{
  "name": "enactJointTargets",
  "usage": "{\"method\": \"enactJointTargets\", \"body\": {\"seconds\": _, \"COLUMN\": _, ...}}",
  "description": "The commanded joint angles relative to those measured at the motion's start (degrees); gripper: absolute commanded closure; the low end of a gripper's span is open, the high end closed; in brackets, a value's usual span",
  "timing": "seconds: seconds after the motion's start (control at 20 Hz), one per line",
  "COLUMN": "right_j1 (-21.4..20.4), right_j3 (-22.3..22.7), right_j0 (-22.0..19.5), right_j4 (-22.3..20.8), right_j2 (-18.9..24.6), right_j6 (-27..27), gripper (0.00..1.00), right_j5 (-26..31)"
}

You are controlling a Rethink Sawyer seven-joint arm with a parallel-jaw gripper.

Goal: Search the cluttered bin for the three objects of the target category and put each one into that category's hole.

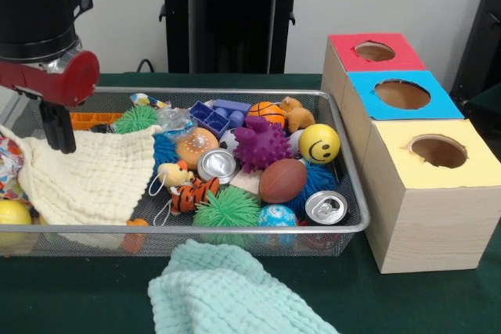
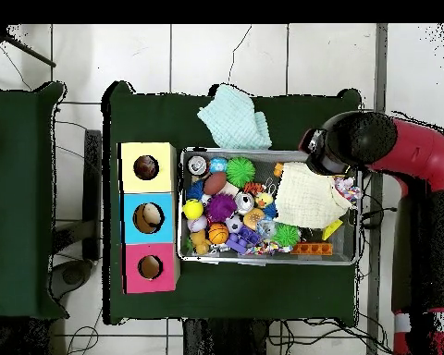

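My gripper [image 1: 59, 132] hangs over the left end of the wire-mesh bin [image 1: 356, 228], its dark fingers [image 1: 65, 140] pressed together above a cream cloth [image 1: 94, 174]. That cloth drapes over the bin's left half and hides what lies beneath. To its right lie an orange basketball [image 1: 268, 112], a yellow smiley ball [image 1: 319, 143], a brown football [image 1: 282, 181], a purple spiky ball [image 1: 262, 145], a green fuzzy ball [image 1: 227, 209] and two cans [image 1: 217, 166] [image 1: 326, 207]. In the overhead view the arm [image 2: 392, 148] covers the gripper above the cream cloth [image 2: 309, 194].
Three wooden boxes with holes stand beside the bin: red [image 1: 374, 52], blue [image 1: 401, 94] and yellow [image 1: 438, 151]. A mint cloth [image 1: 227, 291] lies on the table in front of the bin. A yellow ball [image 1: 14, 213] sits at the bin's left corner.
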Motion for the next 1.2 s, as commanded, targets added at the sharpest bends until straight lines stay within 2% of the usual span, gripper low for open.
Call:
{"method": "enactJointTargets", "body": {"seconds": 0.05, "right_j1": 5.82, "right_j3": 4.22, "right_j0": -1.09, "right_j4": -3.34, "right_j2": 2.10, "right_j6": -11.00, "gripper": 1.00, "right_j5": -5.95}}
{"method": "enactJointTargets", "body": {"seconds": 0.75, "right_j1": 11.32, "right_j3": 2.01, "right_j0": -0.47, "right_j4": -4.20, "right_j2": 0.93, "right_j6": -9.71, "gripper": 1.00, "right_j5": -9.59}}
{"method": "enactJointTargets", "body": {"seconds": 0.9, "right_j1": 11.95, "right_j3": 1.91, "right_j0": -0.11, "right_j4": -4.04, "right_j2": 0.17, "right_j6": -7.93, "gripper": 1.00, "right_j5": -9.88}}
{"method": "enactJointTargets", "body": {"seconds": 1.2, "right_j1": 12.07, "right_j3": 2.29, "right_j0": -0.22, "right_j4": -4.18, "right_j2": 0.21, "right_j6": -8.30, "gripper": 1.00, "right_j5": -10.50}}
